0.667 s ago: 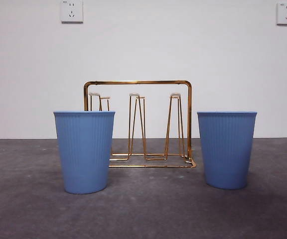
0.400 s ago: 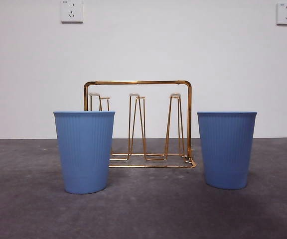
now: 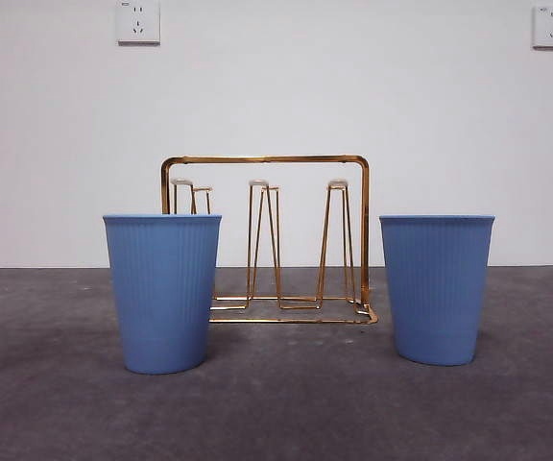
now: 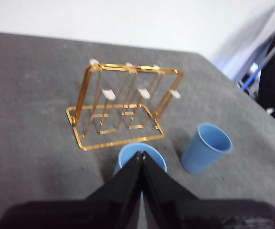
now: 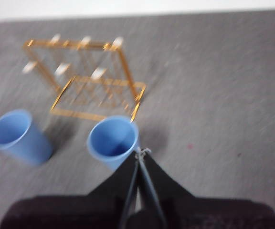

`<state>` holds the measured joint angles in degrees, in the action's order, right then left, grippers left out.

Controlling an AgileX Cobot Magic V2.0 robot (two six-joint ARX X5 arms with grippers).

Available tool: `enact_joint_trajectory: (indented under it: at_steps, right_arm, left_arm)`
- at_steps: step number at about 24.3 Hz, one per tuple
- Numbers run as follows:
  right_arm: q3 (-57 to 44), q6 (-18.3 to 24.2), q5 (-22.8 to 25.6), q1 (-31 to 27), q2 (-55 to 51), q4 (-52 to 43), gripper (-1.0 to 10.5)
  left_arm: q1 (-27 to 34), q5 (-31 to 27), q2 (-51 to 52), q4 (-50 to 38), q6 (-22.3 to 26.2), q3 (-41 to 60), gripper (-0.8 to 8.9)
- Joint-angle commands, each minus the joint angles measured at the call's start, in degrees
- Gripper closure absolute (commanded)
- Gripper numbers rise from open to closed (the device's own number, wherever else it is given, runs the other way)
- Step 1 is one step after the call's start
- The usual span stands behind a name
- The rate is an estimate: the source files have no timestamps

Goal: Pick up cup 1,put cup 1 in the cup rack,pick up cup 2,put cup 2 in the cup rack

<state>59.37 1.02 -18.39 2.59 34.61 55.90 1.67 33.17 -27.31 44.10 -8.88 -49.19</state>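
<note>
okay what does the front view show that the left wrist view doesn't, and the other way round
Only the front view shows the two wall sockets and the cups' ribbed sides at table height.

Only the left wrist view shows the left end effector, jaws shut, above one blue cup, plus both cups' open mouths and dark equipment past the table's edge.

Both show the gold cup rack and two upright blue cups off the rack.

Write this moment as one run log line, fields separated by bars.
cups: both upright on table | cup rack: empty | left end effector: shut | right end effector: shut
</note>
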Motion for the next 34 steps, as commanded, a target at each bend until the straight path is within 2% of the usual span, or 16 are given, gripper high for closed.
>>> enact_joint_trajectory:
  at_steps: [1, 6, 11, 17, 18, 19, 21, 22, 23, 24, 27, 30, 34]
  right_arm:
    - [4.87, 4.66, -2.93, 0.02, 3.74, 5.99, 9.6]
    - [10.67, 8.98, -5.38, 0.04, 9.27, 14.69, 9.6]
    - [12.48, 9.18, -5.42, 0.07, 11.74, 17.44, 9.6]
    - [13.07, 9.11, -5.44, 0.07, 12.13, 17.53, 9.4]
    - [13.07, 9.09, -5.44, 0.07, 12.13, 17.49, 9.4]
    - [13.07, 9.09, -5.44, 0.07, 12.13, 17.40, 9.0]
    - [13.07, 8.92, -5.46, 0.07, 12.13, 17.31, 6.7]
    - [13.07, 7.85, -5.46, 0.07, 12.22, 17.07, 5.4]
    - [13.07, 7.04, -5.51, 0.07, 12.55, 16.63, 3.8]
    - [13.07, 6.51, -5.51, 0.07, 12.85, 16.31, 3.0]
    - [13.07, 6.51, -6.43, 0.07, 14.88, 15.96, 2.8]
    - [13.09, 6.27, -9.55, 0.09, 17.90, 15.23, 2.9]
    - [13.09, 3.28, -10.14, 0.46, 24.96, 10.93, 2.9]
  left_arm:
    - [-1.03, 0.28, -2.78, 5.75, 4.96, -5.33, 8.20]
    - [-3.69, 0.26, -7.50, 13.49, 8.63, -12.81, 8.20]
    - [-6.21, 0.26, -10.86, 17.77, 9.46, -16.61, 8.20]
    - [-7.67, 0.31, -12.59, 18.27, 9.57, -17.00, 8.03]
    - [-7.67, 0.31, -12.70, 18.05, 9.55, -17.00, 7.66]
    - [-7.67, 0.33, -12.83, 17.81, 9.38, -17.03, 6.45]
    - [-7.74, 0.33, -12.92, 17.57, 9.31, -17.03, 2.84]
    - [-7.93, 0.35, -12.98, 17.46, 9.31, -17.03, 1.82]
    - [-8.26, 0.68, -13.07, 17.46, 9.25, -17.03, 1.76]
    - [-8.52, 2.08, -13.25, 17.44, 9.14, -17.03, 1.76]
    - [-8.79, 8.63, -14.25, 15.47, 7.78, -17.03, 1.77]
    - [-8.94, 15.41, -15.87, 11.91, 5.38, -17.03, 1.79]
    - [-11.06, 23.28, -18.67, 7.58, 2.75, -17.03, 1.80]
